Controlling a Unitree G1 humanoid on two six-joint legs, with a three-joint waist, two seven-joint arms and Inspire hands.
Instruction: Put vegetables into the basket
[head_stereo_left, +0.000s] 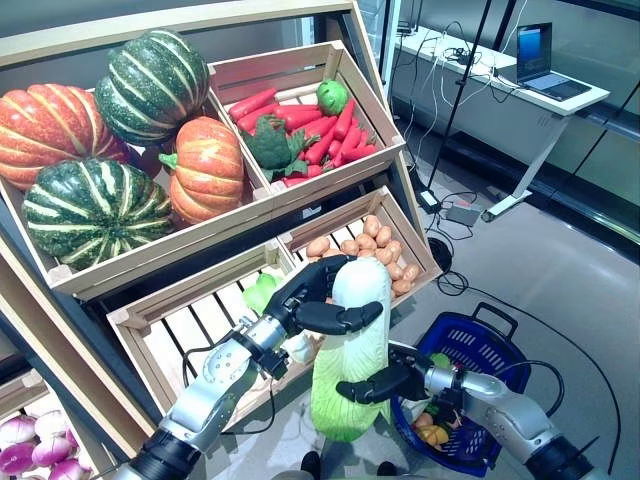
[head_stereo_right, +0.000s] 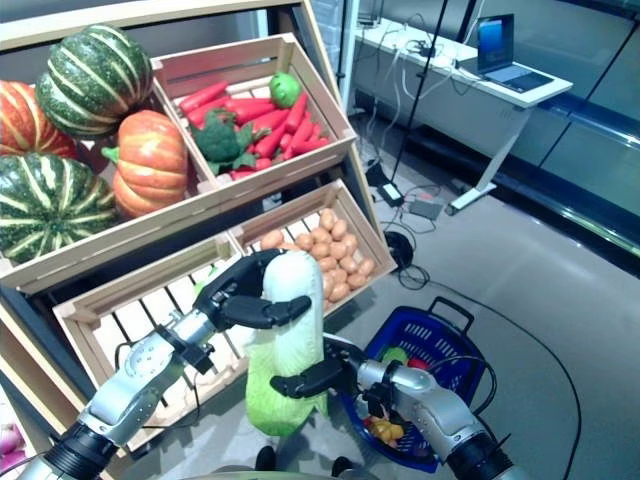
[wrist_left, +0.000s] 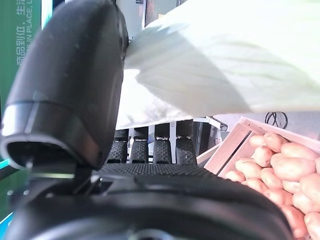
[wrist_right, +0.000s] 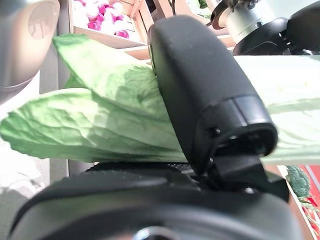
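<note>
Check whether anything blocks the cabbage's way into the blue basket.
Nothing visible does. The cabbage, held by the left hand and right hand, hangs beside the blue basket, whose open top already holds a few vegetables.

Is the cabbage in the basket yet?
Not yet. The cabbage hangs upright beside the blue basket, held by left robot hand and right robot hand.

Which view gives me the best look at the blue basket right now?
The left eye view: the blue basket shows with its handle, rim and vegetables inside, on the floor right of the cabbage held by both hands. The right eye view shows it too, partly behind the right hand. Neither wrist view shows it.
</note>
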